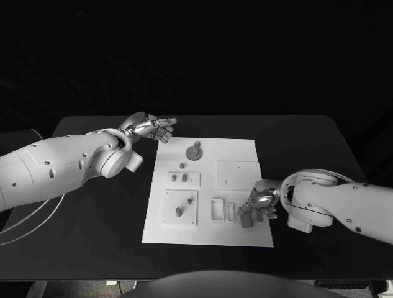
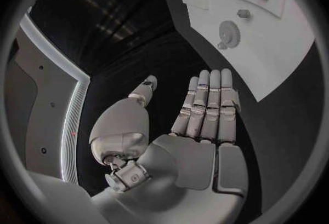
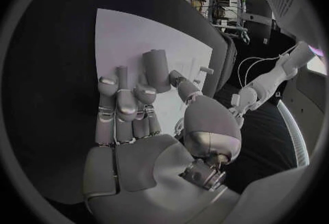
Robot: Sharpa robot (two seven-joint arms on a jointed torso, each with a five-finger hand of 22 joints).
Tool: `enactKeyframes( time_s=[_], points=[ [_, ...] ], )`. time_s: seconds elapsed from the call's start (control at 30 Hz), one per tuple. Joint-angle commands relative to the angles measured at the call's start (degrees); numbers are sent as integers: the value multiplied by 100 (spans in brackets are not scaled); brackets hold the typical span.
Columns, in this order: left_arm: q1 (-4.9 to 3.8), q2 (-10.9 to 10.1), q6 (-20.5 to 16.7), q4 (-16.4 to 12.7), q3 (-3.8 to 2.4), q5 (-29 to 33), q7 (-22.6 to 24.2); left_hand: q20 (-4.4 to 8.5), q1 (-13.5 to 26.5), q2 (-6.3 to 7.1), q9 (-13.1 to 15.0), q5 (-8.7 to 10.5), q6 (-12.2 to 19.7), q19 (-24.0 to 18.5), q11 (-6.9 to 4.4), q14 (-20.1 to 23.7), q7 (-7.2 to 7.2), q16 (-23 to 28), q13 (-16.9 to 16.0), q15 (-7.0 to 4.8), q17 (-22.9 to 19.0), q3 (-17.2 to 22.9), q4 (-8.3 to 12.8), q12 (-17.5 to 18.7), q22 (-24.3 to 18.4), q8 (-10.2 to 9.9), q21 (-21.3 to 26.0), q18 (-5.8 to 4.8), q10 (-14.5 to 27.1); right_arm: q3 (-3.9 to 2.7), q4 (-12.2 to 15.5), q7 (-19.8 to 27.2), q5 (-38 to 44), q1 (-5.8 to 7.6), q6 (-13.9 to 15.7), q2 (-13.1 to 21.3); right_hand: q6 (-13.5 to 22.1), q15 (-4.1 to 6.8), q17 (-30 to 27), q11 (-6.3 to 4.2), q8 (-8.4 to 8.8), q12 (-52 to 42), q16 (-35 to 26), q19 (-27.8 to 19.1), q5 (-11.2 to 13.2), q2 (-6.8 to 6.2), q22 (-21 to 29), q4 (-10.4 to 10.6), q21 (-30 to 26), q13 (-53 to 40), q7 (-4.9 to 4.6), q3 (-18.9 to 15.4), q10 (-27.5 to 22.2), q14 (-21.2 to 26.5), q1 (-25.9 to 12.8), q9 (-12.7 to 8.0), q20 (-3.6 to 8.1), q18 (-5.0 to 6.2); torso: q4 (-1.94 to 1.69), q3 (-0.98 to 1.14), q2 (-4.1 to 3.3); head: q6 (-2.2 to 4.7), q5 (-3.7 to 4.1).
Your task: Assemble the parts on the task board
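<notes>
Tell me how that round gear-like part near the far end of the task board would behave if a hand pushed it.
The round part lies flat, so it would probably slide rather than roll. It looks small and likely light. The task board looks smooth, so it may skid.

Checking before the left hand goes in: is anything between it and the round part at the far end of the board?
Nothing visible. The left hand hovers open over bare table off the board's far left corner; the round part lies just beyond it.

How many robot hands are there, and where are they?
2. The left hand hovers open beside the task board's far left corner; the right hand reaches over its near right part.
</notes>
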State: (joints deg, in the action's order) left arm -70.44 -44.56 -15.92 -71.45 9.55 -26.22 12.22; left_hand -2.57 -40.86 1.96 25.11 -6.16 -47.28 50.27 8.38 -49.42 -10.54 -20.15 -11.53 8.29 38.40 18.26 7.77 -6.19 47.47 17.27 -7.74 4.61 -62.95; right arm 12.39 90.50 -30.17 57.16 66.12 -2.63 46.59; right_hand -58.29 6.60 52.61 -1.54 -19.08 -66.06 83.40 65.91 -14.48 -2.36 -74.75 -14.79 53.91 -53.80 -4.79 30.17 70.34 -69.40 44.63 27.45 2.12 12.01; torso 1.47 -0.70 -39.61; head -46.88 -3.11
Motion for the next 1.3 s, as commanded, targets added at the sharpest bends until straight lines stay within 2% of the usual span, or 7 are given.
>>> enactKeyframes(
  time_s=[0.03, 0.47, 0.77, 0.97, 1.3],
  points=[
    [-3, 7, 27, -5, -4, 9, 4, -2, -60, 5, -1, -29, 13, -21, -3, 29, -5, 39, -8, 5, 9, 10, 19, 30, 9, -18, 25, 55, 45, -2, 40, -94, -608, 69, 22, 11, -44, -3, -6, -6, -42, 21, -8, 12, -29, 245, 5, -95, 2, 6, -4, 129, 27, -35, 171, 58, -22, 299, -3, -4, 1, -3, 10],
    [-4, 3, 26, 8, -3, -26, -53, -6, -43, 4, 0, -28, 11, -24, 0, 33, -5, 43, -10, 8, 12, 4, 13, 34, 11, -16, 27, 52, 50, -14, -85, -80, -1125, 259, 194, -203, -55, 0, 3, -8, -41, 23, -3, 18, -27, 257, 1, -97, 6, 3, -2, 150, 32, -41, 130, 60, -22, 299, -3, -4, -1, -20, -3],
    [-4, 27, 46, 9, -4, -31, -68, -5, -42, 7, 1, -28, 10, -26, 1, 35, -4, 45, -11, 8, 14, 4, 14, 36, 12, -16, 29, 53, 53, -12, -319, -91, -1565, 290, 197, -602, -50, 4, -13, -6, -34, 26, -7, 17, -6, 241, -1, -90, 6, 1, -4, 157, 31, -28, 96, 59, -22, 299, 1, -7, -1, -20, 15],
    [-4, 37, 61, 9, -4, -35, -79, -6, -39, 4, 1, -29, 9, -27, 2, 36, -4, 46, -12, 9, 15, 4, 13, 37, 13, -15, 29, 53, 54, -5, -449, -90, -1602, 289, 136, -857, -39, 6, -13, -1, -25, 30, -9, 6, 19, 209, -5, -103, 3, -2, -9, 168, 23, -15, 79, 57, -22, 299, -14, -3, -4, -23, 12],
    [-5, 39, 62, 12, -4, -37, -88, -7, -35, 8, 1, -27, 10, -32, 4, 41, -3, 49, -12, 10, 16, 2, 14, 41, 14, -15, 32, 53, 60, 7, -476, -136, -1618, 289, -22, -938, -25, 8, -12, 6, -13, 35, -11, -4, 41, 202, -8, -99, 1, -7, -16, 181, 8, 0, 60, 55, -24, 299, -3, -8, -1, -49, -14]
  ],
)
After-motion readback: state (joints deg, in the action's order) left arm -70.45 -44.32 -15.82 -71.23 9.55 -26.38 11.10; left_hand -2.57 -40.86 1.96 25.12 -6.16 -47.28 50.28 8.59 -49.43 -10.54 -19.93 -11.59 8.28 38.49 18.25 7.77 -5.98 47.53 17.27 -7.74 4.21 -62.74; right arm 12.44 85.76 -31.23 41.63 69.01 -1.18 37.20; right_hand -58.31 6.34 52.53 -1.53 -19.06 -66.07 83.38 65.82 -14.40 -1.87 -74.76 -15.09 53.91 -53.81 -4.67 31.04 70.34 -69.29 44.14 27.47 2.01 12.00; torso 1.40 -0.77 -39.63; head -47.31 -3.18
